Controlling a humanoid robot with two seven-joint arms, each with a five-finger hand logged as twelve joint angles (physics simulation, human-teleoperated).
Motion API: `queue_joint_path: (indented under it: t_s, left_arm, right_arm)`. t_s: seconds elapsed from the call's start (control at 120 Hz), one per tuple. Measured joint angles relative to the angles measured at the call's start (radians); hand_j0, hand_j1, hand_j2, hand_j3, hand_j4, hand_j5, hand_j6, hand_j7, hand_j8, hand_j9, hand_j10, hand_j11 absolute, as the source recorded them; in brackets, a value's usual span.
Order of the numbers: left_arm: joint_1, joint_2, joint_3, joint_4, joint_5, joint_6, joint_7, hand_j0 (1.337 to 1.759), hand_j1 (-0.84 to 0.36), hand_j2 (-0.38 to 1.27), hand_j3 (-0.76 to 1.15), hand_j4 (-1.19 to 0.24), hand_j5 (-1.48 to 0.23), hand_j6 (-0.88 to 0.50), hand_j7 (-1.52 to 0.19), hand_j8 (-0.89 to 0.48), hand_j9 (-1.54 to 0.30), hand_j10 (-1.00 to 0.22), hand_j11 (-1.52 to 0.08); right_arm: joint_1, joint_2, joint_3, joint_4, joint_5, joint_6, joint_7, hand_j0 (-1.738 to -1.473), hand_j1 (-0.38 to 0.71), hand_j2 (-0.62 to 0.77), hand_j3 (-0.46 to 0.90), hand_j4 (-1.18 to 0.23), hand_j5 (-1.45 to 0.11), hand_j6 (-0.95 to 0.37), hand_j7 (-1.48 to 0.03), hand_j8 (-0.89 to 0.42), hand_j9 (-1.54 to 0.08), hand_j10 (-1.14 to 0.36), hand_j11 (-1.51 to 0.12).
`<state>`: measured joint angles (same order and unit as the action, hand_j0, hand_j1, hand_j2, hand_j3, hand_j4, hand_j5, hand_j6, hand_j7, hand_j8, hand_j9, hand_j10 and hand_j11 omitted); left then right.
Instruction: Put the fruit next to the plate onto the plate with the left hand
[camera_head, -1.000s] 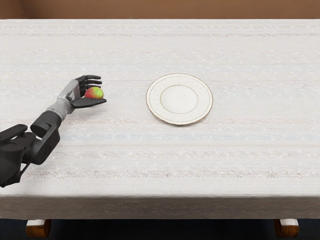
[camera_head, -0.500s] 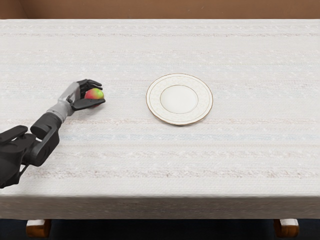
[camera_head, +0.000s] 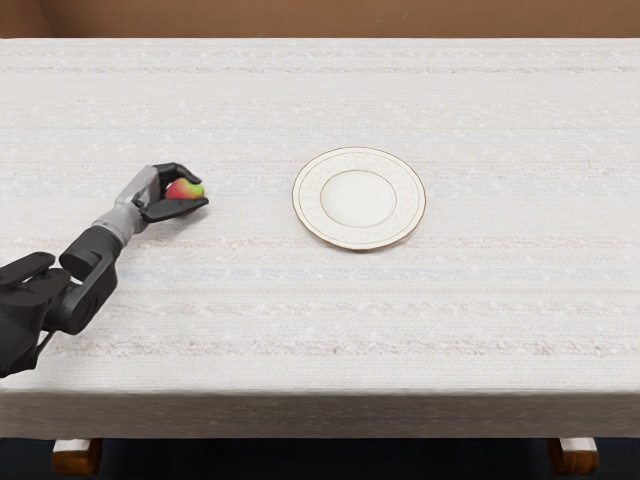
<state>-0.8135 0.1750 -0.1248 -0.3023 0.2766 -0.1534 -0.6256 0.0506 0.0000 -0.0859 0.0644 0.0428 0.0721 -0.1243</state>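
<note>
One table fills the view, covered in a pale, faintly striped cloth. It carries two things: one plate and one fruit.

The plate is round and white with a thin dark line around its rim. It lies flat a little beyond the table's middle, roughly halfway between the left and right edges, and nothing is on it.

The fruit is small, red with a green-yellow patch. It sits toward the left edge of the table, level with the plate and well apart from it, with bare cloth between the two.

One arm is in view, the left arm, which enters at the left edge near the front left corner and reaches diagonally toward the fruit. The left hand is closed around the fruit: the dark fingers curl over its top and far side, and the thumb lies along its near side. The hand is low over the cloth, and I cannot tell whether the fruit rests on the table or is lifted clear.

Two wooden feet show below the front edge, one under each front corner.
</note>
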Motion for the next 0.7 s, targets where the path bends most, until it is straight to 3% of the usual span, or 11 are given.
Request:
queue_joint_path:
  t_s: [0.025,0.1,0.317,0.5,0.7]
  left_arm:
    - [-0.001,0.001,0.001,0.0,0.001,0.0,0.0,1.642,-0.38,0.11,0.0,-0.8,-1.08,-0.38,-1.15,-0.18,-1.19,-0.58,-0.53]
    - [-0.007,0.001,0.012,0.002,0.003,0.005,0.003,1.64,-0.39,0.16,0.0,-0.8,-1.12,-0.33,-1.17,-0.17,-1.2,-0.59,-0.56]
    - [-0.05,0.002,0.032,-0.026,0.009,0.012,0.014,1.632,-0.47,0.27,0.0,-0.82,-1.17,-0.27,-1.21,-0.14,-1.22,-0.41,-1.0]
    - [-0.12,-0.019,0.029,-0.089,0.008,0.014,0.015,1.63,-0.46,0.19,0.0,-0.86,-1.13,-0.3,-1.19,-0.14,-1.23,-0.36,-1.15]
    - [-0.182,-0.086,0.032,-0.107,0.009,0.019,0.014,1.627,-0.47,0.19,0.0,-0.86,-1.13,-0.34,-1.18,-0.16,-1.24,-0.35,-1.23]
  right_arm:
    - [0.0,0.0,0.0,0.0,0.0,0.0,0.0,-1.658,-0.35,0.0,0.0,0.0,0.0,0.0,0.0,0.0,0.0,0.0,0.0]
    - [0.0,0.0,0.0,0.0,0.0,0.0,0.0,-1.658,-0.35,0.0,0.0,0.0,0.0,0.0,0.0,0.0,0.0,0.0,0.0]
    - [0.0,0.0,0.0,0.0,0.0,0.0,0.0,-1.658,-0.35,0.0,0.0,0.0,0.0,0.0,0.0,0.0,0.0,0.0,0.0]
    - [0.0,0.0,0.0,0.0,0.0,0.0,0.0,-1.658,-0.35,0.0,0.0,0.0,0.0,0.0,0.0,0.0,0.0,0.0,0.0]
    - [0.0,0.0,0.0,0.0,0.0,0.0,0.0,-1.658,-0.35,0.0,0.0,0.0,0.0,0.0,0.0,0.0,0.0,0.0,0.0]
